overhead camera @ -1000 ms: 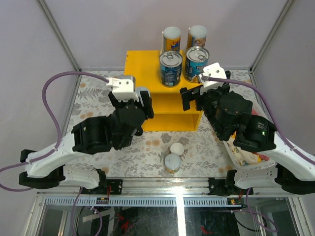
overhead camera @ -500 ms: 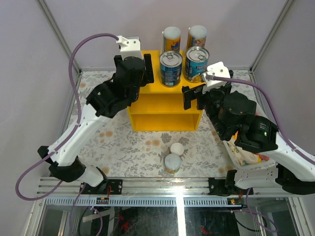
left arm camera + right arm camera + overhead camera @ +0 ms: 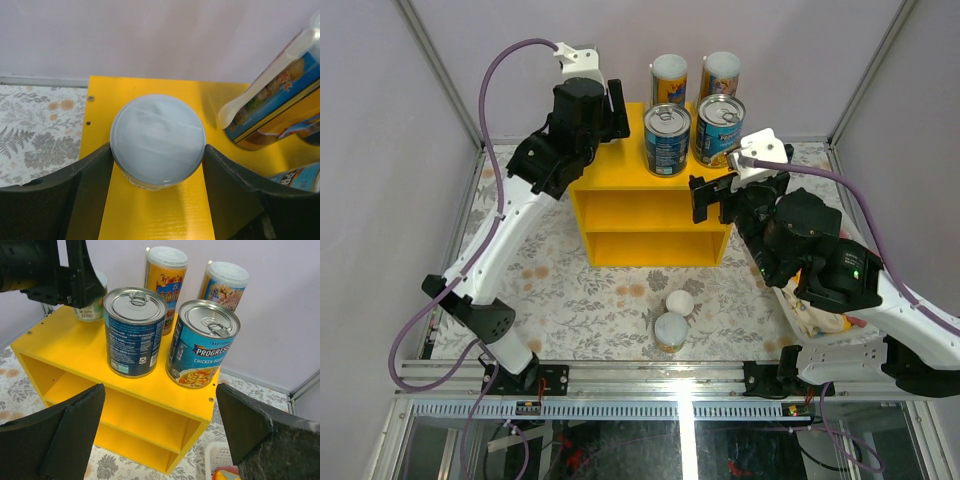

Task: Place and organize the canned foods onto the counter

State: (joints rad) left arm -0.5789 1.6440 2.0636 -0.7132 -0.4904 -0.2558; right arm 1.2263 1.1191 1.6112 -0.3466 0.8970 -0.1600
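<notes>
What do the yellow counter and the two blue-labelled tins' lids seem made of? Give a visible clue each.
Counter: likely painted board or plastic, matt yellow, small screw heads near its edges. Tin lids: metal, shiny silver, ringed ridges, pull tabs.

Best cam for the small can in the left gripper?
Left wrist: the small can shows its whole pale lid, between the fingers of the left gripper, above the counter. Right wrist shows only a strip of its label behind that gripper. Top external: hidden under the left arm.
</notes>
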